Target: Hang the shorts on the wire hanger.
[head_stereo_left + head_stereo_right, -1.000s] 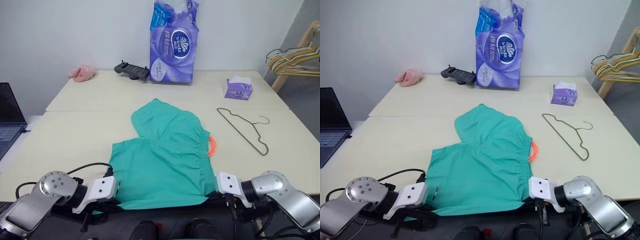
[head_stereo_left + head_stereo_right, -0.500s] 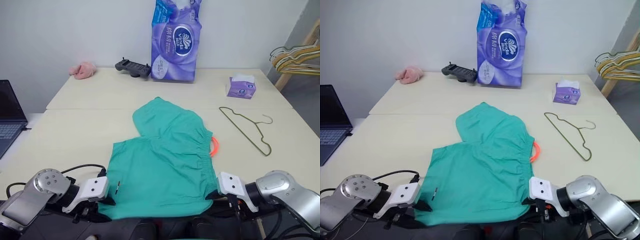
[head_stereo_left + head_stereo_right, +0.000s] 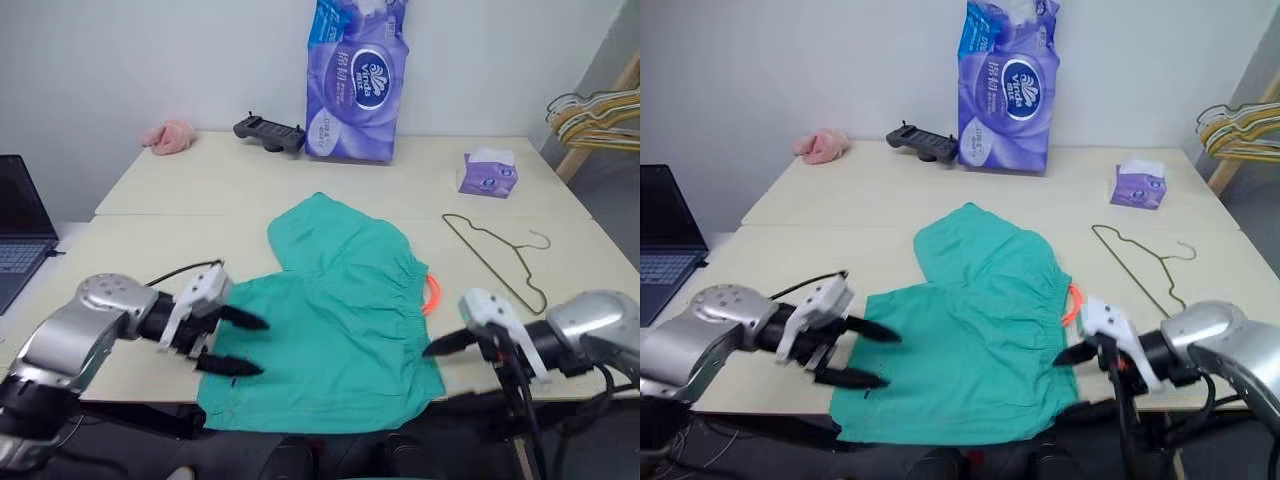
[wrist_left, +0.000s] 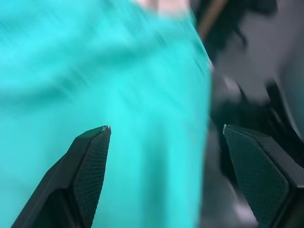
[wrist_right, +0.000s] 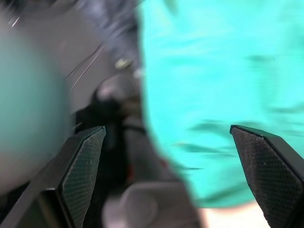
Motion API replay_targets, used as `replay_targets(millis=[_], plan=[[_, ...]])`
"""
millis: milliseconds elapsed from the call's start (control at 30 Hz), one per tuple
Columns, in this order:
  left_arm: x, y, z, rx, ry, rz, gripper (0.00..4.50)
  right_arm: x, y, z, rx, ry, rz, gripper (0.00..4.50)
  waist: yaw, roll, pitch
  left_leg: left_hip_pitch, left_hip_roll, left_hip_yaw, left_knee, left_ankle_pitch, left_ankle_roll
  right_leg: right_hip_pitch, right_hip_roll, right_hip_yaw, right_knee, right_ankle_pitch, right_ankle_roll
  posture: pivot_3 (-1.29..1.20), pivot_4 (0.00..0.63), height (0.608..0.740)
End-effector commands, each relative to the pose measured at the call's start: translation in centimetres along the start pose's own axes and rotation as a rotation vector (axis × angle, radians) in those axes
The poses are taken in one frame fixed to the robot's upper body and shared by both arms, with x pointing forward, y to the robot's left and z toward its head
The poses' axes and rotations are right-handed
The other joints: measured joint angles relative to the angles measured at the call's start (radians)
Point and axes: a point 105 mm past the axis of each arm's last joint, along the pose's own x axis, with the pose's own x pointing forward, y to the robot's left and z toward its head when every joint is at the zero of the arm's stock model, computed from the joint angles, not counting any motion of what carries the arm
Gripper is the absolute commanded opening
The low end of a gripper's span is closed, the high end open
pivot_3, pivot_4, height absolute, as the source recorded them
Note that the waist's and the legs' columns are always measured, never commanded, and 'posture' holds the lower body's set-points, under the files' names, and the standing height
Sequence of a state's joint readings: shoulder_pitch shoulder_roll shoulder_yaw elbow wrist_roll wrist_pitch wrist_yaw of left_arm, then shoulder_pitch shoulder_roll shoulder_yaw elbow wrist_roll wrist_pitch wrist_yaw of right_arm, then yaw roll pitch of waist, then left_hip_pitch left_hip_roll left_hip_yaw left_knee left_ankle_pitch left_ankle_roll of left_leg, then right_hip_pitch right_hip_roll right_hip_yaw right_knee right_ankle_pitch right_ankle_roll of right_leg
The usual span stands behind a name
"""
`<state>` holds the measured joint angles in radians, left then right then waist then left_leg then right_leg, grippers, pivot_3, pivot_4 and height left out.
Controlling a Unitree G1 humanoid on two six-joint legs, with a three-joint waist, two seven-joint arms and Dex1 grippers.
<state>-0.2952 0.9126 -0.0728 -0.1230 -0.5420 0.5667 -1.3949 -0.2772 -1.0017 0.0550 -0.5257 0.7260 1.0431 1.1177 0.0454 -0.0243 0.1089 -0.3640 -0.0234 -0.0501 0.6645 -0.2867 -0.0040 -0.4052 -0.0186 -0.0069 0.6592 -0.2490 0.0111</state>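
Note:
The teal shorts (image 3: 335,300) lie flat across the near middle of the table (image 3: 150,250), their near hem draped over the front edge and an orange drawstring (image 3: 431,293) showing at the waistband on the right. My left gripper (image 3: 262,347) hovers open just over the shorts' near left part, pointing right. At the shorts' near right corner, my right gripper (image 3: 432,372) is open too and points left. Both wrist views show the fingers spread wide over the teal cloth (image 4: 142,71) with nothing between them. The wire hanger (image 3: 487,258) lies flat on the table to the right of the shorts.
A tall purple tissue pack (image 3: 350,80) and a black controller (image 3: 268,133) stand at the back. A pink cloth (image 3: 167,136) lies back left, a small tissue box (image 3: 488,174) back right. A laptop (image 3: 20,225) is at far left, a bunch of hangers (image 3: 595,108) at far right.
Both grippers have come up from below the table's front edge and opened from shut. The shorts' near hem now hangs loose over the edge.

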Motion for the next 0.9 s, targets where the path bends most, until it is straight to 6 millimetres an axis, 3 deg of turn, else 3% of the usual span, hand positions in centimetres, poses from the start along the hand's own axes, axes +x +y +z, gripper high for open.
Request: replay_targets(millis=[33, 100, 133, 300, 467, 567, 900], plan=[[2.3, 3.5, 3.6, 0.122, -0.248, 0.246, 4.03, -2.3, -6.4, 1.8, 0.019, -0.175, -0.385, 4.48, -0.001, 0.0, -0.001, 0.0, 0.0, 0.0, 0.0, 0.0, 0.0, -0.001, 0.0, 0.0, 0.0, 0.0, 0.0, 0.05, 0.055, 0.74], [4.8, 4.6, 5.0, 0.158, -0.353, 0.339, 4.03, -4.5, -10.7, 0.9, 0.078, -0.243, -0.681, 4.48, 0.006, -0.001, -0.001, -0.002, -0.001, 0.0, 0.002, 0.0, -0.001, 0.0, -0.002, 0.0, 0.0, 0.003, -0.004, 0.04, 0.055, 0.74], [5.9, 4.6, 5.5, 0.181, -0.372, 0.349, 4.03, -5.5, -11.9, 0.1, 0.093, -0.25, -0.78, 4.48, 0.008, -0.003, -0.003, -0.002, -0.001, 0.0, 0.002, 0.0, -0.001, 0.0, -0.002, 0.001, 0.0, 0.004, -0.005, 0.04, 0.054, 0.74], [10.2, 3.8, 8.3, 0.171, -0.469, 0.286, 4.03, -7.9, -14.2, -3.3, 0.11, -0.163, -0.973, 4.48, 0.008, -0.002, -0.003, -0.003, -0.005, 0.001, 0.001, 0.0, -0.002, -0.001, -0.005, 0.004, 0.0, 0.005, -0.005, 0.02, 0.053, 0.74], [14.9, 2.1, 9.0, 0.201, -0.421, 0.145, 4.03, -11.1, -16.2, -6.0, 0.177, -0.057, -1.079, 4.48, -0.014, 0.006, -0.008, 0.0, -0.005, 0.008, 0.001, 0.0, -0.002, -0.001, -0.003, 0.009, 0.001, 0.005, -0.005, 0.01, 0.04, 0.74], [16.8, 1.4, 8.8, 0.229, -0.37, 0.093, 4.03, -12.8, -17.1, -6.5, 0.216, -0.039, -1.103, 4.48, -0.028, 0.008, -0.009, 0.001, -0.005, 0.013, 0.001, 0.0, -0.001, 0.001, -0.001, 0.015, 0.002, 0.005, -0.004, 0.01, 0.04, 0.74], [18.9, 2.1, 10.1, 0.322, -0.331, 0.159, 4.03, -13.4, -18.9, -7.0, 0.249, 0.023, -1.028, 4.48, -0.057, 0.011, -0.011, 0.007, 0.0, 0.025, 0.002, 0.001, 0.001, 0.001, 0.01, 0.028, 0.003, 0.009, 0.002, 0.01, 0.029, 0.74]])
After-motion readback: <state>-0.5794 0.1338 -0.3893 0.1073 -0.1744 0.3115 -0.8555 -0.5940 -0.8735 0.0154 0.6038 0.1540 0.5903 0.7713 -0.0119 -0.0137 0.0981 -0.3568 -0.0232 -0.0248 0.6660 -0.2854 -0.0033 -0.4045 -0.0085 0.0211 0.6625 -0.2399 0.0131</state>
